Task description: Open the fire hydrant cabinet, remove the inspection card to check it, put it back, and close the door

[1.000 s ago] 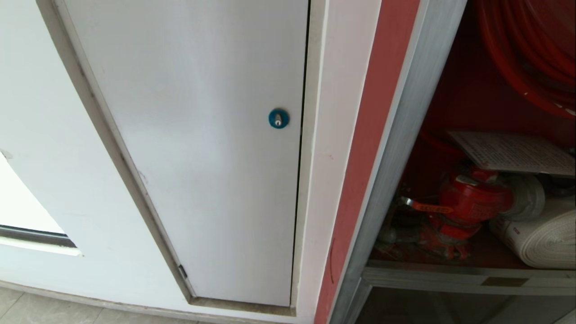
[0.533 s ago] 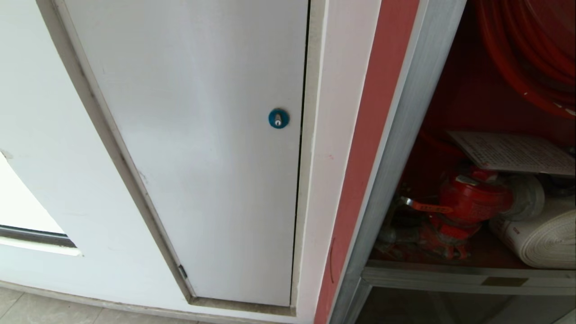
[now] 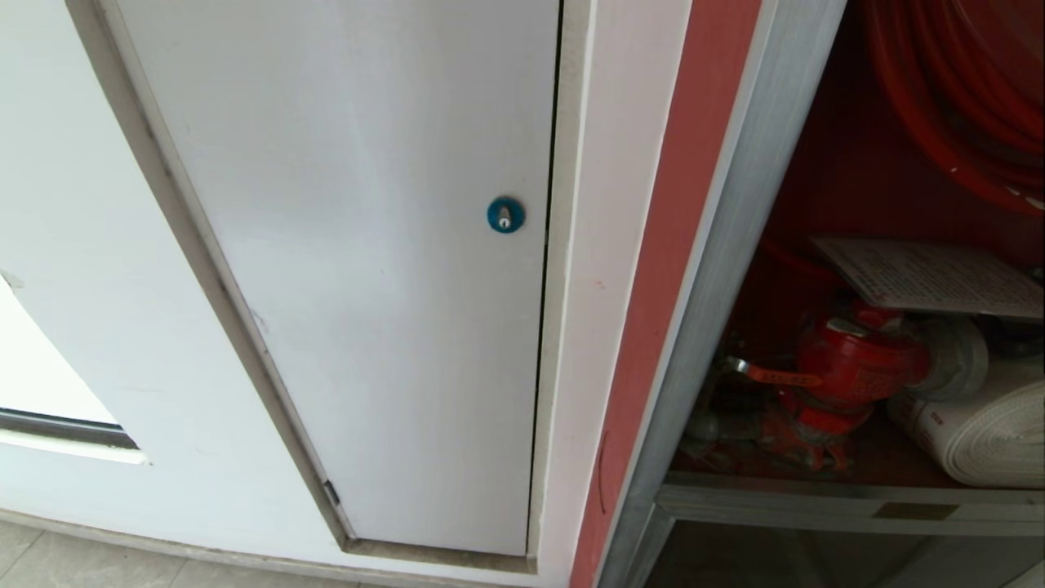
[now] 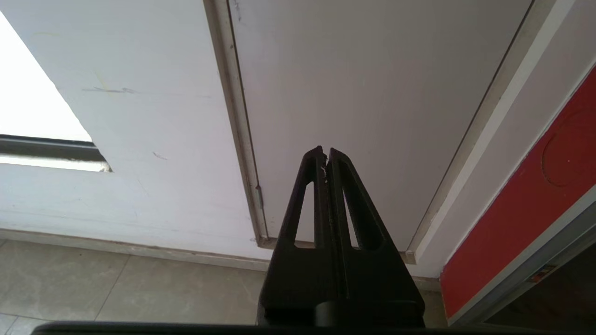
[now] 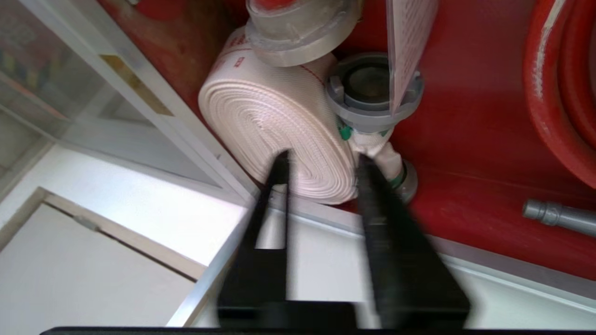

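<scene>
I see a plain white panel door [image 3: 359,269] with a round blue lock [image 3: 505,215] near its right edge (keyhole in the middle), a window opening [image 3: 41,376] at far left, and grey floor tiles [image 4: 116,288] below.

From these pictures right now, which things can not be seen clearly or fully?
- Inspection card: print too small in the head view; cut by the edge in the right wrist view.
- Red hose reel: cropped by the head view's edge.
- Cabinet's glass door: only partly in view.
- Right claw: blurred; outside the head view.
- White rolled hose: partly behind the claw.
</scene>
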